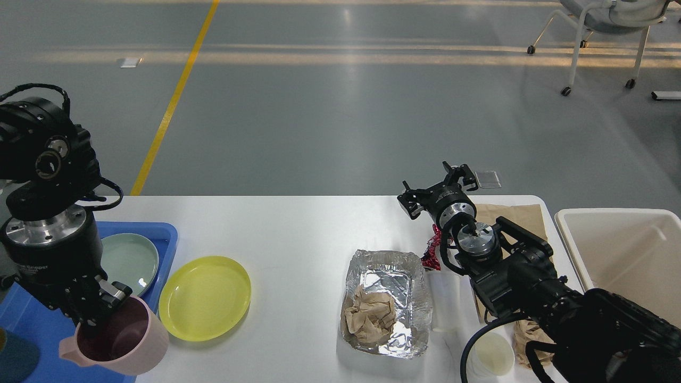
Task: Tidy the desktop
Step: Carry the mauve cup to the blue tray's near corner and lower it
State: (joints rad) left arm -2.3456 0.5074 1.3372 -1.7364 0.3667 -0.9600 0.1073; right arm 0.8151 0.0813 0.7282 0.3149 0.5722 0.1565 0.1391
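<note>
Left gripper [98, 314] is gripping the rim of a pink mug [119, 343], holding it over the near edge of the blue tray [40, 324]; a pale green plate [130, 261] is lying in the tray; right gripper [437, 189] is hovering with its fingers spread, grasping nothing, above the far right of the desktop [287, 229]; on the desktop are lying a yellow plate [205, 297], a foil tray [385, 300] holding crumpled paper [370, 316], and a red wrapper [432, 250]; a cream bin [628, 250] is standing at the right.
</note>
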